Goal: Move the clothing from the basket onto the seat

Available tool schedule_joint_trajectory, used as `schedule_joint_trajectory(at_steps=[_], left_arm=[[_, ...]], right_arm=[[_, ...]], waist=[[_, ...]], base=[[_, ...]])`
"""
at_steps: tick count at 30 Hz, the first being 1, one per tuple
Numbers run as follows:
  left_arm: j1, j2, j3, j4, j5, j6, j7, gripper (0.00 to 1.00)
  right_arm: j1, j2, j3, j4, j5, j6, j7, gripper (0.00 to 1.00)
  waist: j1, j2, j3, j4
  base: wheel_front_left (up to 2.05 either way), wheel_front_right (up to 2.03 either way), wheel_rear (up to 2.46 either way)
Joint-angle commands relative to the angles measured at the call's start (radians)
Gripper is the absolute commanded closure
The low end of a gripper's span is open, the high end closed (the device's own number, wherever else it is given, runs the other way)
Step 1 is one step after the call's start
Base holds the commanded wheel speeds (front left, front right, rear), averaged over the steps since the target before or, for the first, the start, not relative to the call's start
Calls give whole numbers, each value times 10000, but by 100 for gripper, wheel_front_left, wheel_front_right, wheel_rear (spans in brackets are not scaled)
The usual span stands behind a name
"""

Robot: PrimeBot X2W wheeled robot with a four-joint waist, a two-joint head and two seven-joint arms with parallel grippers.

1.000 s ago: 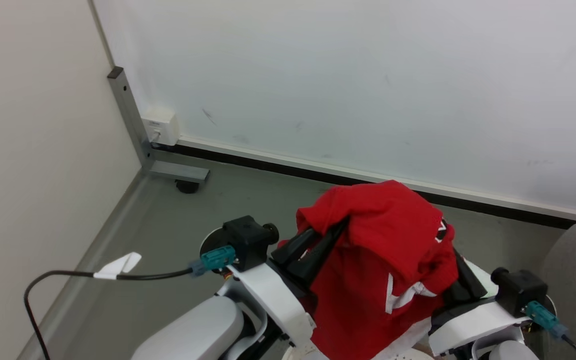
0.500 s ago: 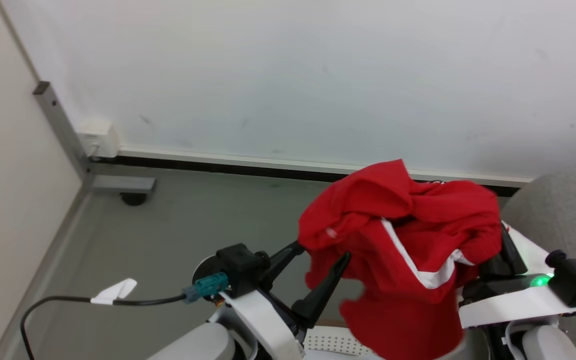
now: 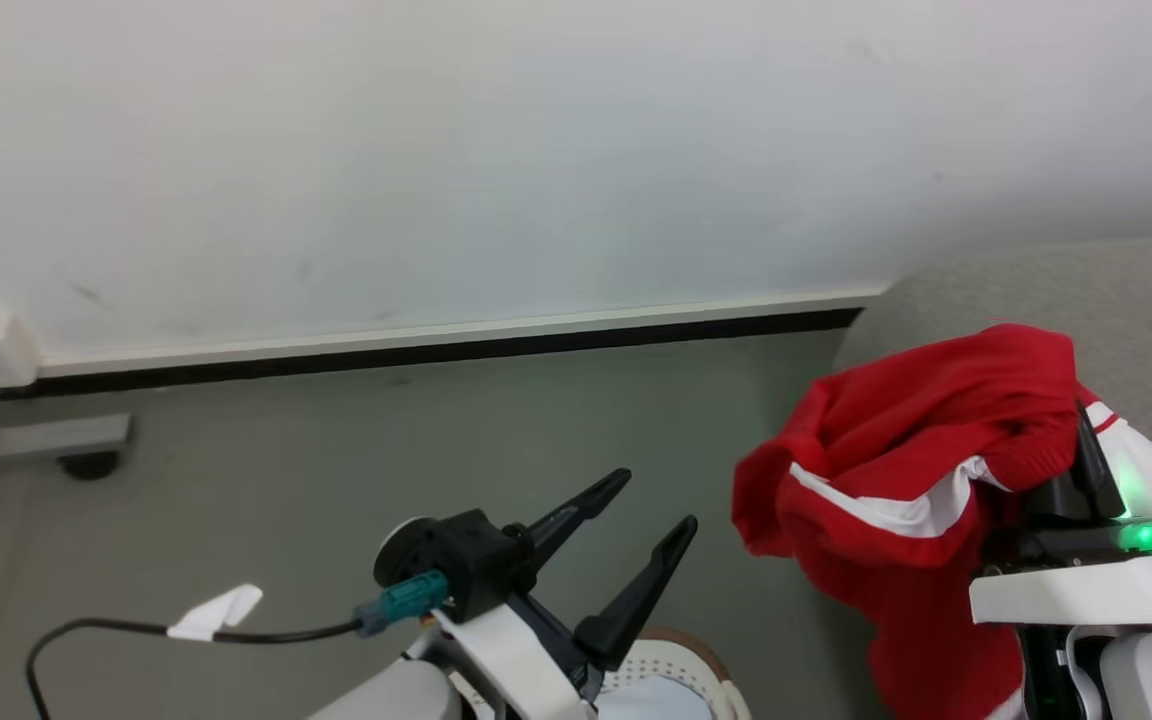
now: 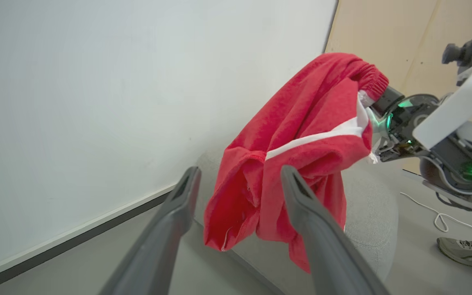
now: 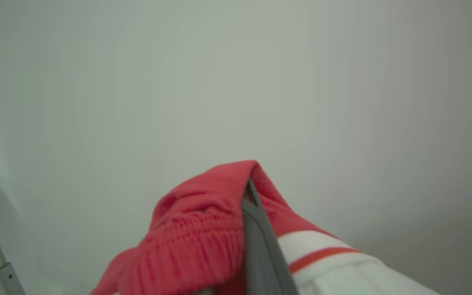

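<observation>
The red clothing (image 3: pixel 916 460) with white stripes hangs bunched in the air from my right gripper (image 3: pixel 1081 430), which is shut on its elastic waistband. It hangs in front of the grey seat (image 3: pixel 1036 290) at the right. In the right wrist view a dark finger (image 5: pixel 256 221) pokes through the clothing (image 5: pixel 203 237). My left gripper (image 3: pixel 658 497) stands open with nothing in it, to the left of the garment. In the left wrist view the clothing (image 4: pixel 301 135) hangs beyond my left gripper (image 4: pixel 241 172), over the seat (image 4: pixel 367 213). The basket's brown rim (image 3: pixel 701 645) peeks in at the bottom edge.
A white wall with a black baseboard (image 3: pixel 436 355) runs across the back above grey floor. A metal foot with a caster (image 3: pixel 86 460) sits far left. A person's shoe (image 4: pixel 465 250) and a thin cable (image 4: pixel 441 217) lie on the floor past the seat.
The head camera has swung right. My left gripper has let go of the clothing and stands clear of it. The right gripper has carried the garment rightward to the seat.
</observation>
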Motion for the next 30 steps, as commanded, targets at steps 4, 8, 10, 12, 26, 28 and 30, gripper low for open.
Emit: schedule_joint_trajectory(at_steps=[4, 8, 10, 12, 26, 28, 30], left_arm=[[-56, 143, 183, -75, 532, 95, -108, 0], [4, 58, 317, -38, 915, 159, -122, 0], [63, -30, 364, 19, 993, 106, -124, 0], [102, -93, 453, 63, 992, 88, -125, 0], [275, -304, 826, 265, 1420, -297, -127, 0], [229, -290, 882, 258, 1472, -335, -129, 0], [158, -221, 939, 215, 1543, -390, -127, 0]], right_arm=[[315, -42, -184, -404, -250, -20, -2, 100], [559, -69, -202, -586, -333, -20, -2, 100], [651, -123, -140, -618, -283, -20, -2, 100], [669, -184, -28, -668, -188, -20, -3, 100], [77, -411, 482, -773, -159, -20, -3, 100], [-165, -471, 491, -738, -238, -20, -3, 100], [-470, -617, 490, -593, -254, -20, -3, 100]], waist=[[0, -1, 314, -1131], [0, -1, 389, -1676], [0, -1, 371, -1904], [0, -1, 384, -2119], [0, -1, 652, -2667], [0, -1, 781, -2580], [0, -1, 977, -2458]], base=[[0, 0, 0], [0, 0, 0], [0, 0, 0], [0, 0, 0], [0, 0, 0], [0, 0, 0], [0, 0, 0]])
